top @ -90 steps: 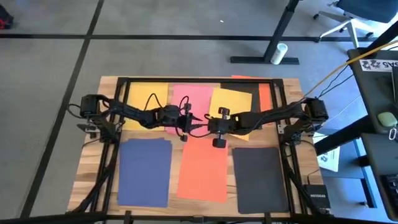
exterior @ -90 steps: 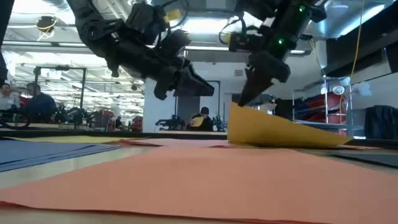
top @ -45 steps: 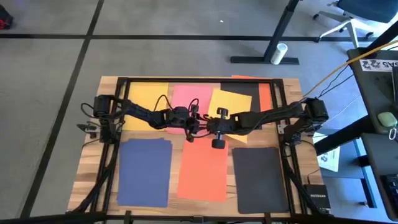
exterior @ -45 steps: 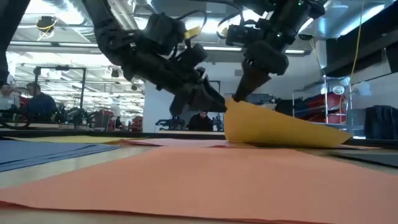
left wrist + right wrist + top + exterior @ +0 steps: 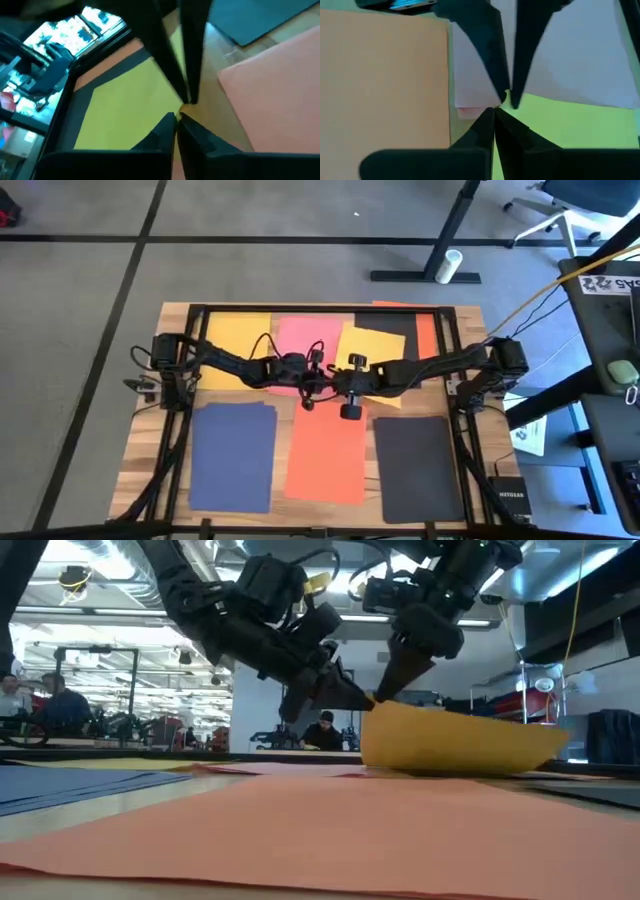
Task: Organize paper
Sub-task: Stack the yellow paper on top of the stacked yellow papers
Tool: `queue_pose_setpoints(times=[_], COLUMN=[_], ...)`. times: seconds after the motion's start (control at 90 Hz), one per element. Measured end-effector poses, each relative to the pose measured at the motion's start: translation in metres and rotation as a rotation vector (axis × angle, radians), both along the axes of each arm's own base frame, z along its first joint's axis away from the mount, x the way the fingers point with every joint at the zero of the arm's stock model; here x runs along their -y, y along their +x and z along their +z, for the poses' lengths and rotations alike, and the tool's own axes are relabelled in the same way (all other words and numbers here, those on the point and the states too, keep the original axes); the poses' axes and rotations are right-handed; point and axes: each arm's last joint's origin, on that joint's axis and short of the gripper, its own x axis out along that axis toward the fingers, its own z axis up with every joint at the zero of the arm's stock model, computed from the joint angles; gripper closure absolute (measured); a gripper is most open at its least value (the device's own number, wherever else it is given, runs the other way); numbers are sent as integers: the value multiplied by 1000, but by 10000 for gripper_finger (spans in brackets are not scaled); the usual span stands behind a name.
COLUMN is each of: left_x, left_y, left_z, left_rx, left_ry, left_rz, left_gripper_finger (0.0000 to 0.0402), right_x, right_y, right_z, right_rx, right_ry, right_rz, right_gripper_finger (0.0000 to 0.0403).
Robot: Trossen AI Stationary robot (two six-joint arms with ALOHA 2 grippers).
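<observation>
A yellow sheet (image 5: 378, 348) lies askew at the far middle, over a black sheet (image 5: 402, 323). Its near-left corner (image 5: 372, 712) is raised off the table, and its near-right part is raised too. My right gripper (image 5: 337, 383) is shut on that corner. My left gripper (image 5: 322, 376) is shut too, and its tips meet the same corner from the left. Another yellow sheet (image 5: 236, 338) and a pink sheet (image 5: 303, 338) lie flat at the far left. My right gripper pinches the yellow sheet's raised near-left corner (image 5: 516, 101) between its two fingers, coming steeply from above. The corner is lifted and the sheet's near edge stays raised all the way to the right. My left gripper's shut fingertips (image 5: 362, 700) touch that same corner (image 5: 186, 107), coming slanting from the table's left. Whether paper lies between them I cannot tell.
Along the near edge lie a navy sheet (image 5: 233, 456), an orange sheet (image 5: 328, 448) and a black sheet (image 5: 418, 470). An orange strip (image 5: 427, 332) shows at the far right. A dark metal frame (image 5: 320, 308) borders the table.
My left gripper has moved toward the table's right until its tips meet the yellow sheet's raised corner. My right gripper has kept hold of that corner, and the sheet now bows higher near it.
</observation>
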Motion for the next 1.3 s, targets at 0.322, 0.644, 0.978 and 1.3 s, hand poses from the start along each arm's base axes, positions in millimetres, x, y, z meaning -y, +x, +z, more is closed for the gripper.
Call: queue_pose_setpoints(times=[0.322,0.644,0.978,1.3], left_x=[2,10,11,19], left_y=[-5,-24,-58,-101], left_z=[-7,10,40,70], left_rx=[-114,-267,-420,-488], left_ry=[20,103,145,64], left_rz=[19,58,202,451], left_gripper_finger=[402,401,401,401], right_x=[-1,-7,-13,-15], right_y=[0,-5,-15,-17], right_z=[1,27,30,29], right_rx=[14,57,-1,-17], right_ry=[50,122,108,104], right_rz=[1,5,-13,-16], right_gripper_finger=[378,361,393,396])
